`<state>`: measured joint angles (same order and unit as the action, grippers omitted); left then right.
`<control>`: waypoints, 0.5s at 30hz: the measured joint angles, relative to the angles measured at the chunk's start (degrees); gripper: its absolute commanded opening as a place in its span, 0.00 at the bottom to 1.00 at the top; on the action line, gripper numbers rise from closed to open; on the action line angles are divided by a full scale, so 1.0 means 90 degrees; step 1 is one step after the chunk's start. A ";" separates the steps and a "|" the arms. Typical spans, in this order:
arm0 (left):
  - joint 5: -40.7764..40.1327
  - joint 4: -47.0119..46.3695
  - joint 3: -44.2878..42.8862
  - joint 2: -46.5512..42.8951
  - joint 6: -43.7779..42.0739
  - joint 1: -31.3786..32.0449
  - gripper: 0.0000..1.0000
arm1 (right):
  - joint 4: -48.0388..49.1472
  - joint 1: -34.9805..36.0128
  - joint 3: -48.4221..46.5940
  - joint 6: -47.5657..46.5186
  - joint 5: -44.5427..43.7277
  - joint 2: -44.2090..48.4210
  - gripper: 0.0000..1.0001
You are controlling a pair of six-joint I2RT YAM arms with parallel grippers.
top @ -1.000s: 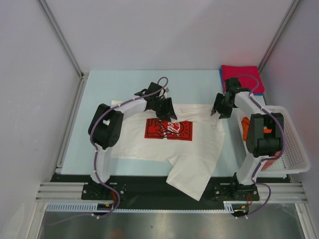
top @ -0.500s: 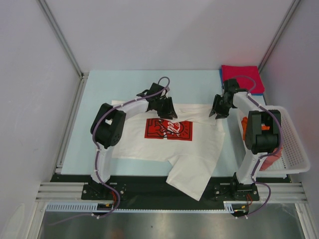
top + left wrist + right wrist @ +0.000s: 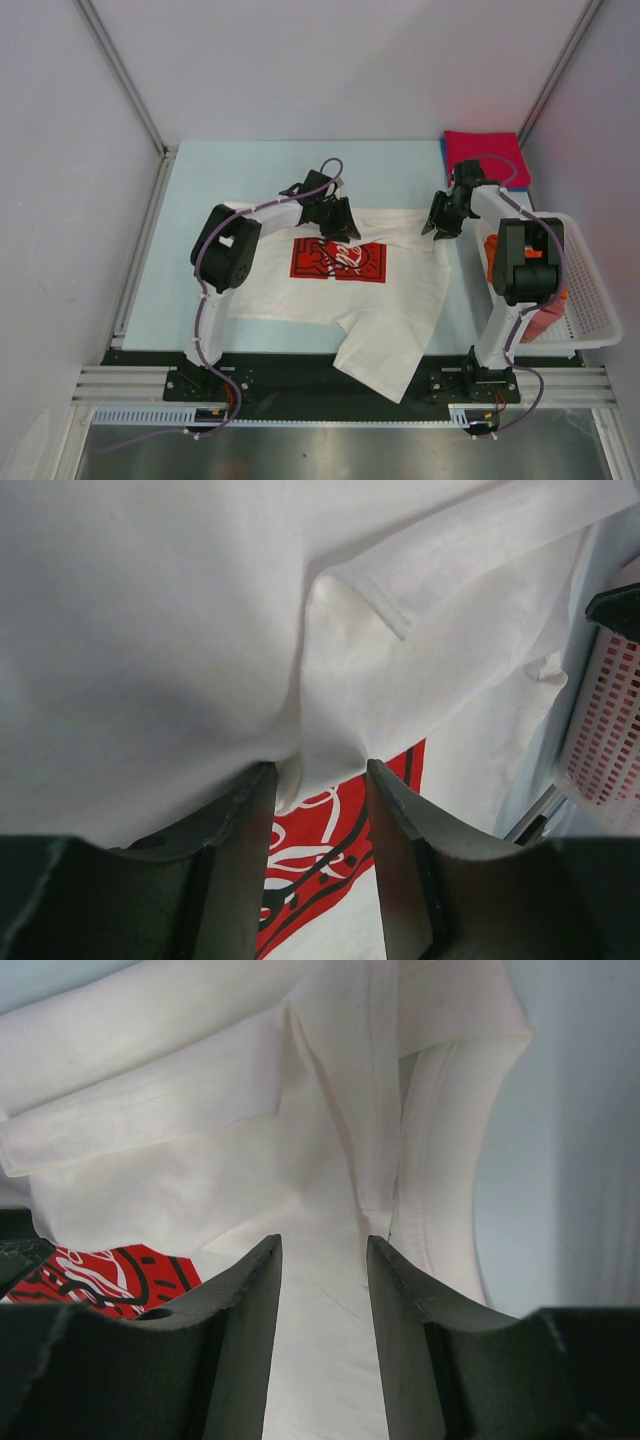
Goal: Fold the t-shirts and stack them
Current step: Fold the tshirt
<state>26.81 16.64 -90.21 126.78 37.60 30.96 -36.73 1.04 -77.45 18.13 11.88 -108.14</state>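
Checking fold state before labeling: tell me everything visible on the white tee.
The white tee is soft, thin cloth with a red rectangular logo facing up. It lies mostly flat on the light blue table, its near right part hanging over the table's dark front edge. The far edge is bunched and rumpled. The left gripper and right gripper each have a fold of that edge between their fingers.

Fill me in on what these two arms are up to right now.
Both arms are working on a white t-shirt with a red logo print, spread on the light blue table. The left gripper is part open at a fold of its cloth near the far edge, and the right gripper has its jaws around cloth at the shirt's far right corner. A folded red t-shirt lies on a blue one at the far right, and a white basket on the right holds orange and red cloth.
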 measured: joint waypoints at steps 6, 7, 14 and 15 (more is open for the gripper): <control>0.0124 -0.0107 0.0051 0.0012 0.0015 0.0000 0.42 | 0.0104 -0.0002 0.0078 -0.0029 0.0172 -0.0107 0.44; 0.0151 -0.0114 0.0063 0.0012 0.0017 0.0000 0.41 | 0.0114 -0.0002 0.0080 -0.0032 0.0185 -0.0119 0.45; 0.0408 -0.0177 0.0155 0.0012 0.0109 0.0000 0.47 | 0.0119 -0.0017 0.0129 -0.0117 0.0187 -0.0121 0.45; 0.0440 -0.0194 0.0155 0.0012 0.0136 0.0000 0.47 | 0.0121 -0.0017 0.0165 -0.0121 0.0180 -0.0121 0.45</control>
<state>30.76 14.90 -88.82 126.89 38.83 30.96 -35.64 0.89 -75.96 17.04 13.50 -109.23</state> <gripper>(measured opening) 0.466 0.446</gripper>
